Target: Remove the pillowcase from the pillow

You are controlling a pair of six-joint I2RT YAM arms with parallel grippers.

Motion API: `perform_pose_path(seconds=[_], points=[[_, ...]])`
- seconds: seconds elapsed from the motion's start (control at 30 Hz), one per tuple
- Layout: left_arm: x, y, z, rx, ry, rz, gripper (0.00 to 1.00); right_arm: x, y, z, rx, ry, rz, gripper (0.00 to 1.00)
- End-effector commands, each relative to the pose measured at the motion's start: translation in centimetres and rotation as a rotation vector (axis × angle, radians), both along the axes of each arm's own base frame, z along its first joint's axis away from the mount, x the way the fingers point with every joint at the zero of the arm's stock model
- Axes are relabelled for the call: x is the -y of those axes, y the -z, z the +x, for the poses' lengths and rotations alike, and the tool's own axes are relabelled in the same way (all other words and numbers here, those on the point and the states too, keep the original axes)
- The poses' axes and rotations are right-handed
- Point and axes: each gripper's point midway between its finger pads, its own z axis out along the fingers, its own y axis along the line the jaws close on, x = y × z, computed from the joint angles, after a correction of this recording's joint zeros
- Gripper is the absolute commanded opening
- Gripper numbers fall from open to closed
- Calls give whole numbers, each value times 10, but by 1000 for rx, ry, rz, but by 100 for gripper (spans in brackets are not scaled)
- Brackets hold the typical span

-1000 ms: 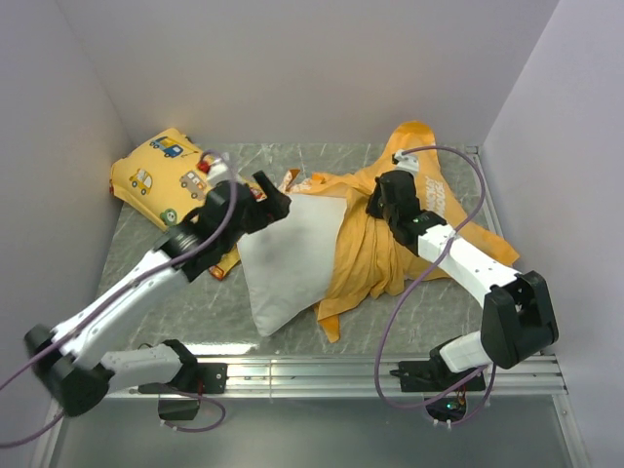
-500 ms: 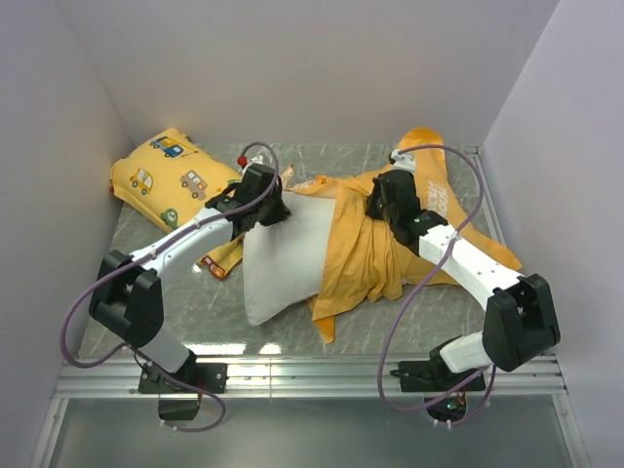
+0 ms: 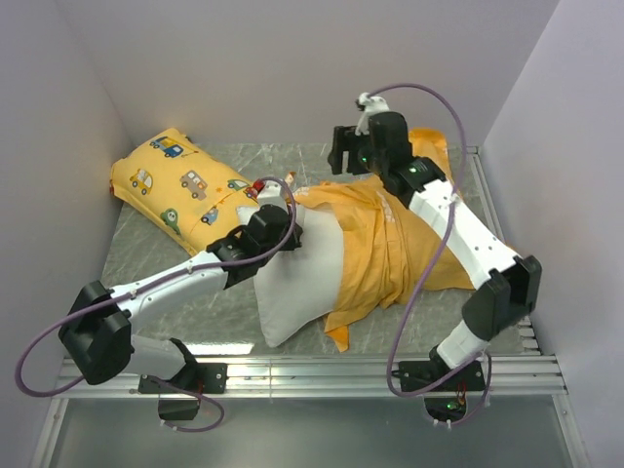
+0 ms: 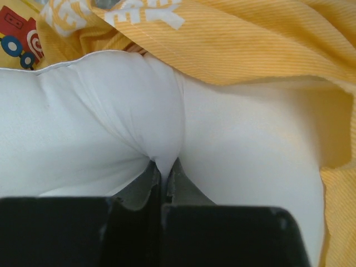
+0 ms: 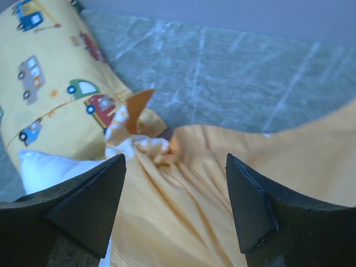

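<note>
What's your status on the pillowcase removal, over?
Left fingers shut on pillow. Right fingers open, above pillowcase. Pillowcase covers only pillow's right part. Car-print pillow lies close by, left.

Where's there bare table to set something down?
Bare marbled grey tabletop shows at front left, between the yellow car-print pillow, the plump white pillow and the front rail, though the left arm crosses it. A strip lies along the back wall. The centre is crowded with the orange fabric pillowcase.
</note>
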Motion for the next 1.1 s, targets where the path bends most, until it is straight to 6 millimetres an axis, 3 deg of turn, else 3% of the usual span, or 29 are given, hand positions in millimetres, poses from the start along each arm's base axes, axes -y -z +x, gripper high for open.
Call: perform_pose_path(seconds=[0.0,0.1,0.13,0.17,0.2,0.37,0.47,0.5,0.53,0.63,0.83,1.0,1.07], points=[[7,4,-11,61,37,17,1,-43,37,-18,-102,-212,-146,80],[6,6,-17,91,20,31,0,-67,67,-21,-160,-291,-243,82],[8,8,-20,98,23,27,0,-76,68,-20,-164,-325,-240,83],[7,7,-21,107,16,21,0,-84,89,-19,-209,-359,-257,83],[7,5,-23,115,15,11,0,-93,96,-23,-232,-387,-257,83],[6,12,-31,112,11,8,0,-112,135,-16,-296,-406,-292,83],[3,13,-36,106,-2,10,1,-107,152,-12,-335,-360,-330,63],[0,8,-36,115,-15,5,0,-102,154,-8,-337,-327,-344,51],[-1,5,-38,116,-21,1,0,-97,155,-4,-334,-296,-356,28],[-11,-9,-43,126,-51,-12,0,-65,134,19,-296,-113,-374,1],[-32,-48,-60,143,-104,-97,1,32,75,62,-229,280,-247,0],[-71,-63,-72,133,-227,-124,1,118,55,82,-199,544,-159,0],[-89,-60,-72,134,-301,-113,0,125,52,85,-204,543,-104,0]])
